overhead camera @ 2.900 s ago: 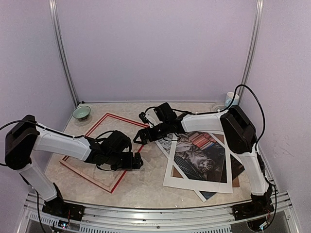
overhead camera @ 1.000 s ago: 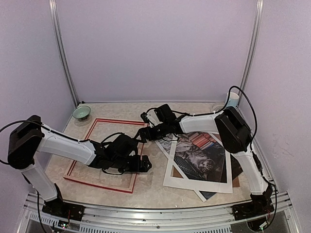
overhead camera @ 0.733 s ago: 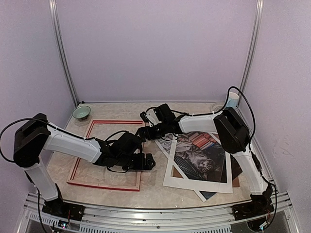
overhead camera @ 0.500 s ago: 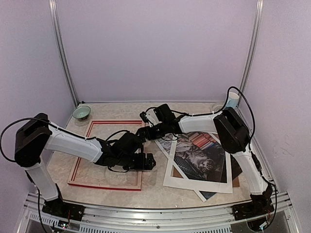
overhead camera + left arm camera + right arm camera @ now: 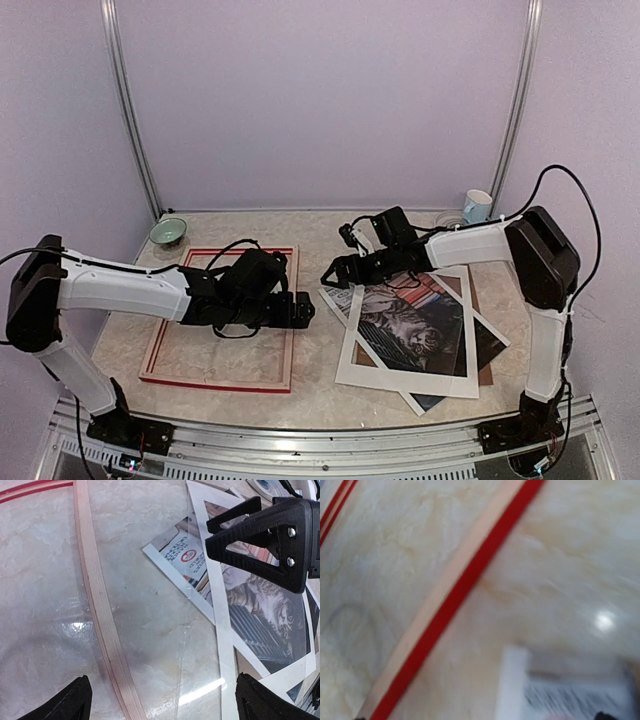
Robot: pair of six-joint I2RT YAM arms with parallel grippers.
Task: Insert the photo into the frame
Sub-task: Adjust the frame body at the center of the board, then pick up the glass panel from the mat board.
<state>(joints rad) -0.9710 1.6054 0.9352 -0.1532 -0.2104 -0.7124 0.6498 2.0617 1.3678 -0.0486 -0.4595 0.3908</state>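
We judge the task to be at an early stage. The frame (image 5: pixel 216 380) lies flat on the table (image 5: pixel 312 400) with its pale back upward, and only table surface shows inside its opening. The photo (image 5: pixel 412 330) lies to the right of the frame, face up, stacked with a white mat (image 5: pixel 352 352) over it and a brown board (image 5: pixel 488 376). Its nearest corner points toward the frame's right rail without touching it.

By our estimate, three steps remain:
- free the photo from the stack;
- carry it to the frame;
- seat it.

The left end effector (image 5: pixel 300 312) hovers at the frame's right rail, released and grasping nothing. The right end effector (image 5: pixel 333 273), between frame and photo, is also released.

Count:
- one frame;
- one photo;
- one mat;
- one board;
- one bowl (image 5: pixel 168 232), beyond the frame's far left corner;
- one cup (image 5: pixel 478 206), well to the frame's right;
- two end effectors.
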